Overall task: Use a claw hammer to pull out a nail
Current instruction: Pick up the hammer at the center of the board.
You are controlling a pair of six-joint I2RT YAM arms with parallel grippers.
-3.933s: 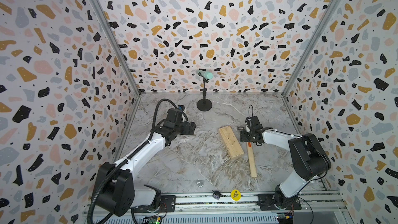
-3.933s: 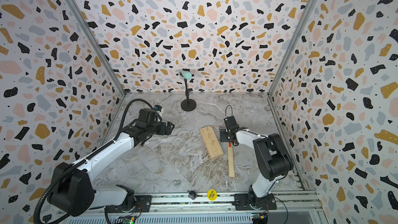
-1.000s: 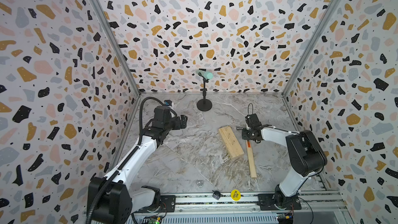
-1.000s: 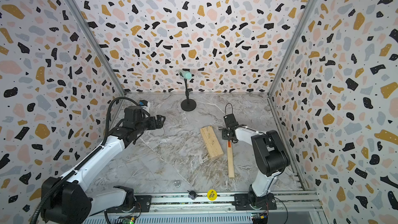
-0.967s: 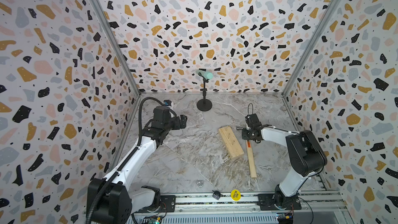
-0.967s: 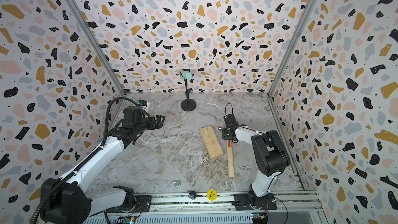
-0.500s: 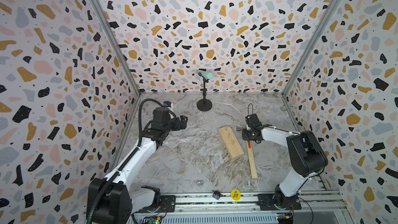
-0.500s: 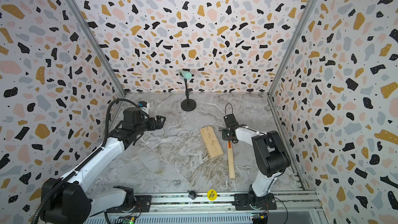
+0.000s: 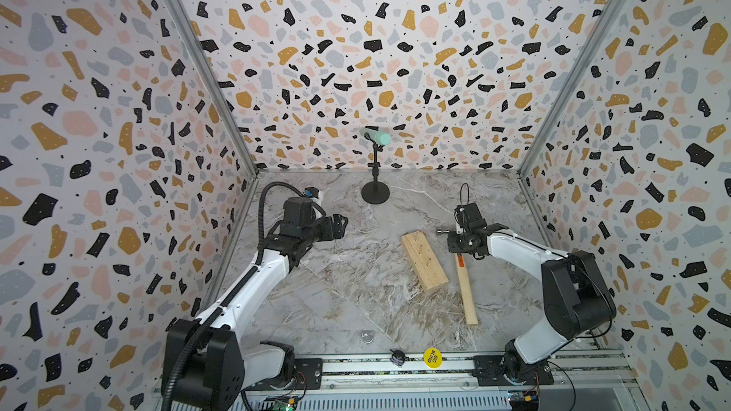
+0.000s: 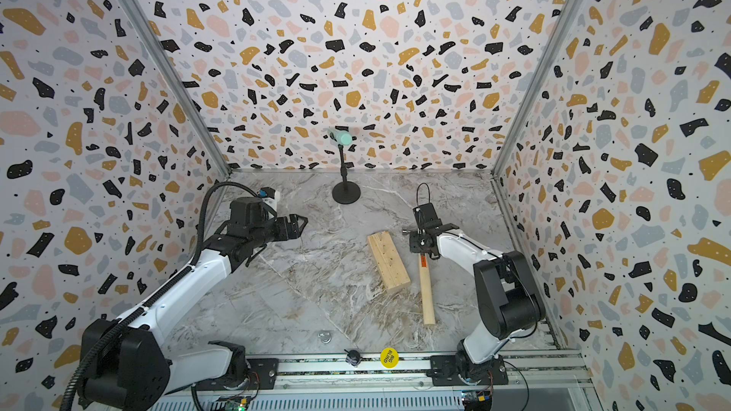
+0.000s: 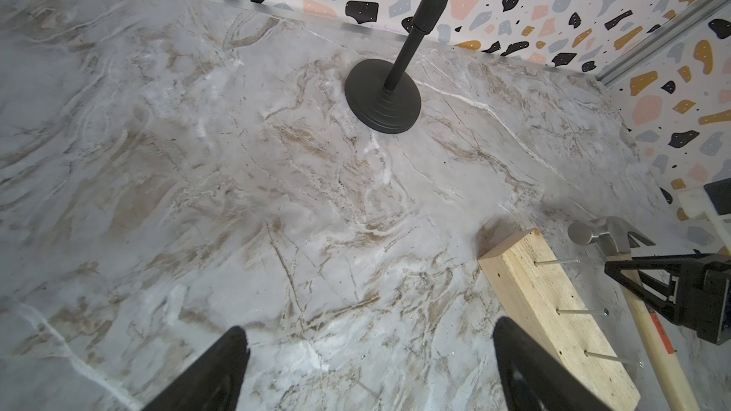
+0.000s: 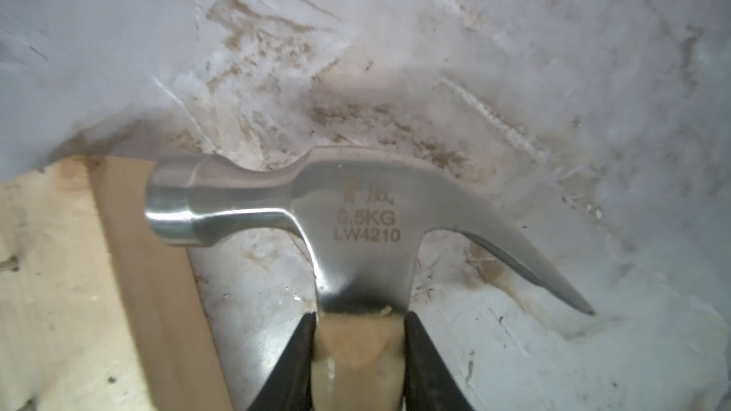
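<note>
Nearest, along the front edge, a metal rail [image 9: 395, 367] carries a yellow sticker [image 9: 432, 357]. A small metal ring [image 9: 367, 336] lies on the marbled bench [image 9: 336, 302] just beyond it. Farther in, on the right half, the hammer [image 9: 463, 286] lies with the butt of its pale handle toward the rail and its steel head [image 12: 356, 207] at the far end. The right jaws are closed on the handle directly under the head, one on each side of the wood, as the right wrist view shows. The orange label [image 9: 460, 260] sits just nearer than the grip. The striking face points toward the block [image 9: 424, 260] and the claw [image 12: 514, 258] toward the right wall. I cannot tell whether the head rests on the bench or is raised a little. The block lies flat and angled, just left of the hammer and apart from its handle. In the left wrist view, three thin nails [image 11: 581, 312] stick out of its broad face in a row, and the hammer touches none of them. On the left side, about level with the block's far end, the left jaws hover above the bench, spread wide with nothing between them, pointing toward the middle. Farthest back, near the rear wall, a black stand [image 9: 375, 191] with a pale green top stands upright.
</note>
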